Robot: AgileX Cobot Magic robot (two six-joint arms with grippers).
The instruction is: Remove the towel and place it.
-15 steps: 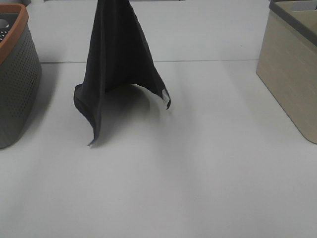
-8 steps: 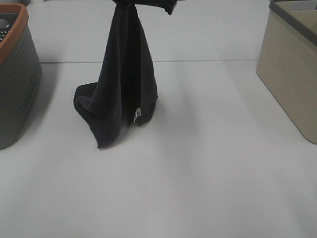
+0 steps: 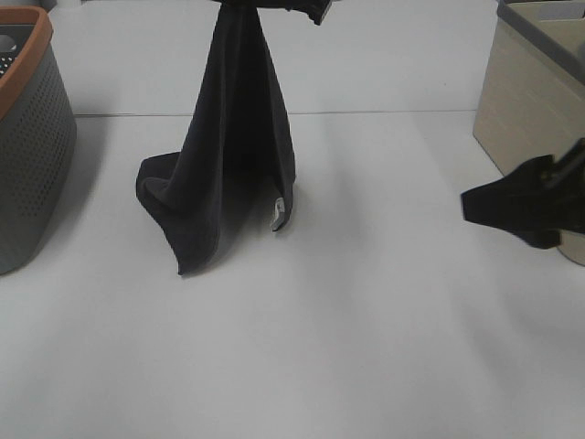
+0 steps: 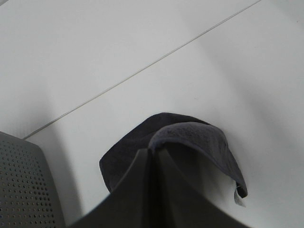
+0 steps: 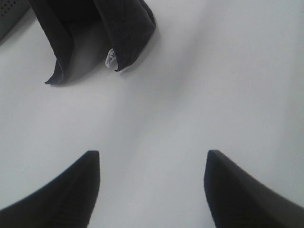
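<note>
The black towel hangs from my left gripper at the top edge of the exterior view. Its lower folds rest on the white table, and the small white tag lies at its right corner. In the left wrist view the shut fingers pinch the towel, which drapes down to the table. My right gripper enters from the right edge, open and empty, well to the right of the towel. The right wrist view shows its two spread fingers above bare table, with the towel and tag ahead.
A grey perforated basket with an orange rim stands at the left edge. A beige bin with a grey rim stands at the right edge, just behind my right gripper. A thin seam line crosses the table behind the towel.
The towel came down from a spread tent shape until its lower part settled on the table; the tag corner shifted. My right gripper has come into view from the right.
</note>
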